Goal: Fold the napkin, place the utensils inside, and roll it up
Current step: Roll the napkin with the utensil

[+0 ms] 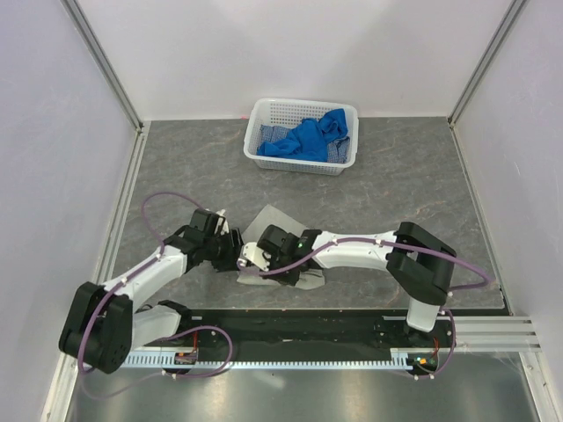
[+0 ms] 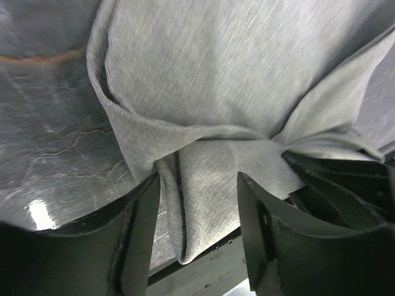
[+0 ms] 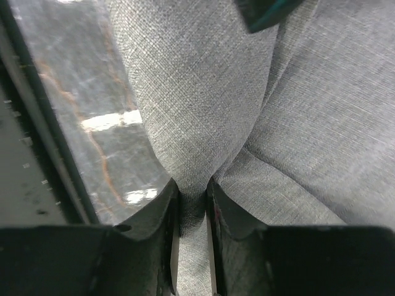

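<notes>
Your table [image 1: 396,176] had the napkin [image 1: 271,218] bunched up near the front edge, right between both arms. The right gripper [image 3: 193,191] was pinched narrow on a ridge of cloth, while the left gripper [image 2: 197,185] stood spread, jaws either side of a fold.

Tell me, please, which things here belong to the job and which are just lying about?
Job: light grey woven cloth napkin; right fingers pinching its fold; left fingers open around a fold.
Lying about: white plastic mesh basket; bright blue cloths inside it.
</notes>
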